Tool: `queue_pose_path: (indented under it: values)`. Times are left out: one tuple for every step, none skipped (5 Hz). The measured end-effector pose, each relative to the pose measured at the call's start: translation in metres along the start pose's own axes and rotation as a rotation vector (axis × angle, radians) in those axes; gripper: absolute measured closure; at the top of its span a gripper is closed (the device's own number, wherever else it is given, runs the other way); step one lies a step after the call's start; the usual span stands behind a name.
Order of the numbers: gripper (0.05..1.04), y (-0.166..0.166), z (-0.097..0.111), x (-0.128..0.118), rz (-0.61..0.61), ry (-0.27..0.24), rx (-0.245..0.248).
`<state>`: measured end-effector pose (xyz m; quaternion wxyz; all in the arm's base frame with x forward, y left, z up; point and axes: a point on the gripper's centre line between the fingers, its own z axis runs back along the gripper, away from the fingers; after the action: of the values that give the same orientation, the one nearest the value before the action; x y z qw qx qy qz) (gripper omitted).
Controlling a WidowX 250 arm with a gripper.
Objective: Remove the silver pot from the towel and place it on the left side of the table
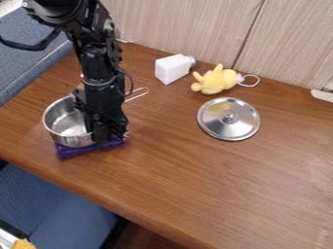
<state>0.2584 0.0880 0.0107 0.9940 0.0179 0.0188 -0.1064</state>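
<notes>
Wood-grain tabletop (pixel 195 180), count one, brown, runs across most of the view; pale wood panels (pixel 189 29) stand behind its far edge. Blue fabric surfaces, count two: one upper left (pixel 29 58), one lower left (pixel 52 209). Robot arm (pixel 101 63), count one, black, hangs down over the left part of the tabletop. Gripper (pixel 102 135) is at the pot's right side as viewed; cannot tell how far open it is or whether it has hold of the pot. Silver pot (pixel 64 116), count one, upright, uncovered, rests on the towel near the tabletop's front-left edge. One thin looped metal handle (pixel 138 93) shows right of the arm; its join is hidden. Silver lid (pixel 220 127), count one, lies flat, knob up, well apart from the pot. Purple towel (pixel 73 151), count one, partly under the pot. Yellow plush toy (pixel 214 81), count one, with white loop, near the lid. White bottle (pixel 170 69), count one, grey cap, near the toy.
</notes>
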Motion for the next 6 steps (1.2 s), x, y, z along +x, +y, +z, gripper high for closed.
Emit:
queue_pose_path:
  values:
    - [0.996,0.002,0.006,0.001,-0.001,-0.01,-0.003]
    - [0.998,0.007,0.011,0.001,0.008,-0.024,-0.005]
    - [0.999,0.007,0.026,0.004,-0.009,-0.068,0.008]
    - [0.999,-0.013,0.043,0.014,-0.061,-0.123,-0.031]
    - [0.999,-0.049,0.059,0.025,-0.164,-0.172,-0.053]
    - [0.999,-0.092,0.065,0.031,-0.253,-0.192,-0.082]
